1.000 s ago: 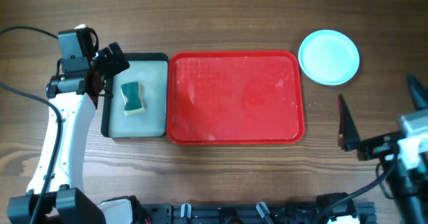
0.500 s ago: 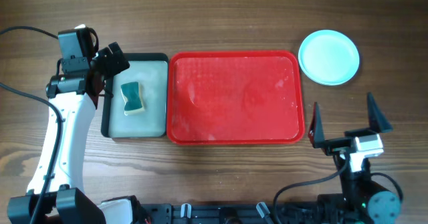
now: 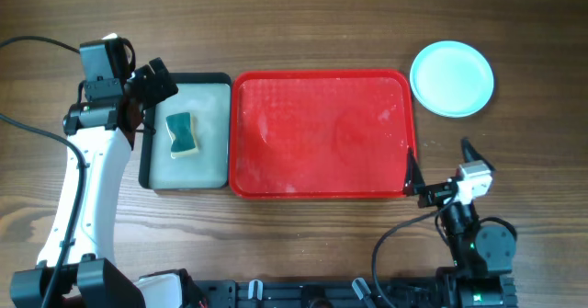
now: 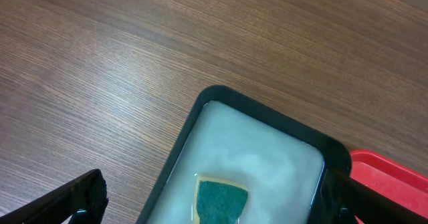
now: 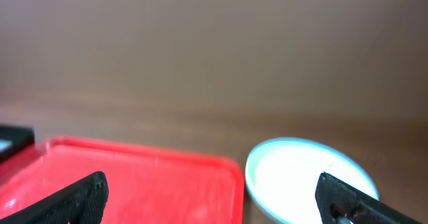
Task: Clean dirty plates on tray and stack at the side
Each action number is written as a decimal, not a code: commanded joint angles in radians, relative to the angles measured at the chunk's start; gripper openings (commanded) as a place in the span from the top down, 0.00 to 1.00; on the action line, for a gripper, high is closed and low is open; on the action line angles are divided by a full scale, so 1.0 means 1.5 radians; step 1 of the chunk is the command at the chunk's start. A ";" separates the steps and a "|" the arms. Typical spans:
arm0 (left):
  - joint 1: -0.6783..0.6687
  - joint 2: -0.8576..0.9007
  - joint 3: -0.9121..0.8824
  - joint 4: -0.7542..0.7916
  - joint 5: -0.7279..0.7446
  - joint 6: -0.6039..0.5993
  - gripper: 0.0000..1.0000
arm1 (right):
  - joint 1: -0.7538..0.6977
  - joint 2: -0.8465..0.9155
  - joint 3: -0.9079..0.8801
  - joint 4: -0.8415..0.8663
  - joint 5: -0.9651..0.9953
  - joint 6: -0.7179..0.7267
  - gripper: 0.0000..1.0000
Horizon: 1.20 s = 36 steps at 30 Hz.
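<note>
Likely a robotics lab: cabled robot arm (image 3: 87,179) at a wood-grain table (image 3: 303,23); blurred plain wall (image 5: 214,37) beyond the right fingers (image 5: 77,198).

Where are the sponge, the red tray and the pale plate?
sponge (image 3: 183,134), overhead view, its green top.
red tray (image 3: 322,129), overhead view, bare middle.
pale plate (image 3: 451,78), overhead view, its centre.

Left claw (image 4: 214,196) spread wide, empty; right claw (image 3: 437,158) spread wide, empty.

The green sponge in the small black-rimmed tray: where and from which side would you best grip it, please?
Probably across its two long sides, near the middle, coming straight down: the green sponge lies flat inside the black-rimmed tray, whose raised rim blocks a sideways approach.
</note>
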 commanded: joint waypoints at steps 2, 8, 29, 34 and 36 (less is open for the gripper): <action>0.003 0.000 0.004 0.002 0.001 -0.008 0.00 | -0.003 -0.008 -0.001 0.002 0.000 0.007 0.00; 0.003 0.000 0.004 0.002 0.001 -0.008 0.00 | -0.003 -0.008 -0.001 0.002 -0.002 0.008 0.00; 0.003 0.000 0.004 0.002 0.001 -0.008 0.00 | -0.003 -0.008 -0.001 0.002 -0.002 0.008 0.00; 0.002 -0.010 0.004 0.002 0.001 -0.008 0.00 | -0.003 -0.008 -0.001 0.002 -0.002 0.008 0.00; 0.002 -0.029 0.004 0.001 -0.004 -0.008 0.00 | -0.003 -0.008 -0.001 0.002 -0.002 0.008 0.00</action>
